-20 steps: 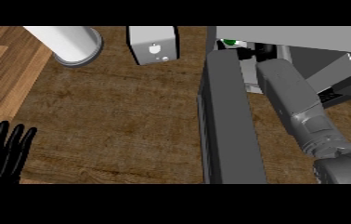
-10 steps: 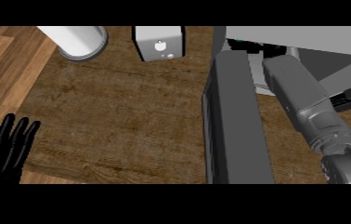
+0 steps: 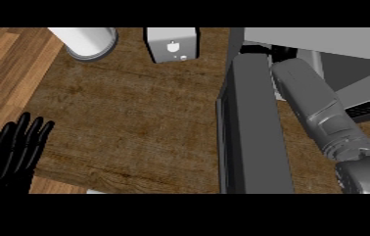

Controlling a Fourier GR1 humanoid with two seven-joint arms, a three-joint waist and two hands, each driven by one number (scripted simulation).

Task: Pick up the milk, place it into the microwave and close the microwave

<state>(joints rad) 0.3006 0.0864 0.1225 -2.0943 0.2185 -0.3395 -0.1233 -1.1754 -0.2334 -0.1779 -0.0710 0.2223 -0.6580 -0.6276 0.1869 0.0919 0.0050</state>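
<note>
Head view, looking steeply down on the brown wood-grain counter top (image 3: pixel 137 112). The left black hand (image 3: pixel 22 149) showed at the lower left edge of the view, fingers straight and pointing up, slightly spread, holding nothing; it rested over the counter's left border, where the darker top meets a lighter wooden strip (image 3: pixel 18 59).

The right grey forearm (image 3: pixel 318 107) ran from the lower right corner up and leftward into the opening of the grey microwave (image 3: pixel 303 36) at the upper right. The right hand (image 3: pixel 262 49) was only partly visible as dark shapes just past the end of the forearm, inside the cavity. Whether its fingers were curled or released could not be told, nor whether they touched anything.

The dark grey microwave door (image 3: pixel 253 132) stood open, seen edge-on as a long slab running from the microwave down to the bottom of the view, just left of the forearm.

The milk carton could not be identified with certainty; nothing clearly recognisable as it showed inside the cavity, which the forearm and door largely hid.

At the top edge, left of the microwave, stood a white boxy appliance with a small emblem on its face (image 3: pixel 172 44). Further left stood a white cylindrical container with a grey rim (image 3: pixel 88 41). The two were apart from each other.
</note>
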